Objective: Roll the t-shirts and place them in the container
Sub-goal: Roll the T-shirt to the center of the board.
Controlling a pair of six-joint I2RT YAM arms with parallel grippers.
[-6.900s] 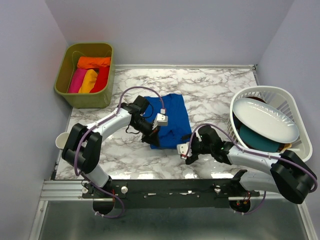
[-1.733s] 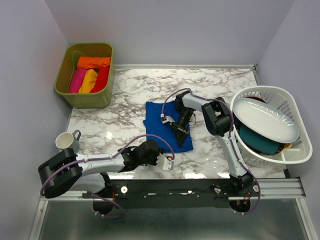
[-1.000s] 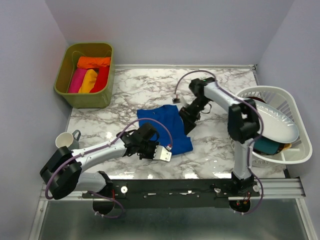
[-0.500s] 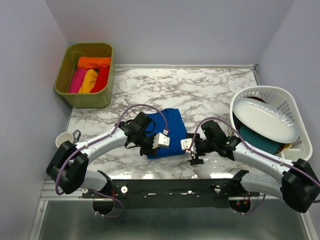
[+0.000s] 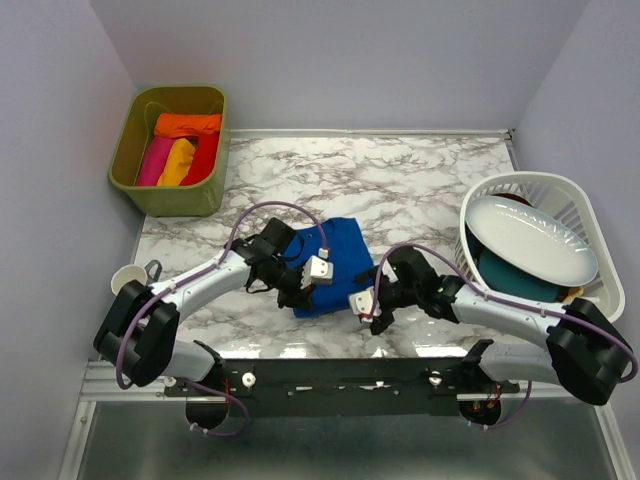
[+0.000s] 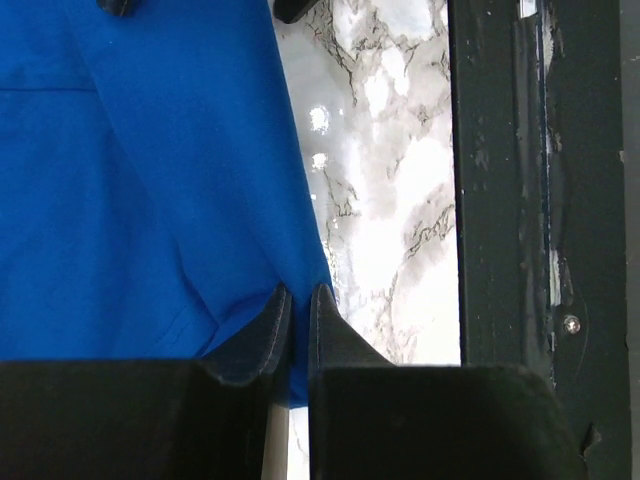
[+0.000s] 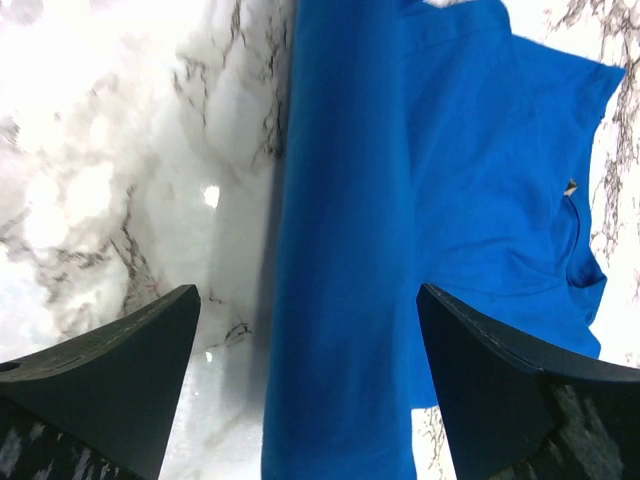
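While the blue t-shirt (image 5: 340, 245) lies on the bench (image 5: 430, 175) | left hand (image 6: 297, 296): nearly closed, shirt edge pinched | right hand (image 7: 305, 300): spread wide, folded shirt edge straddled | other t-shirts (image 5: 183, 146): kept in green bin (image 5: 128, 140)

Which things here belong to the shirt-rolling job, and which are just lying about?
Job: blue t-shirt, pinched by the left hand; right hand, open over it; orange shirt, pink shirt, yellow shirt, red shirt in the green bin.
Lying about: white basket, white plate, teal dish, mug.
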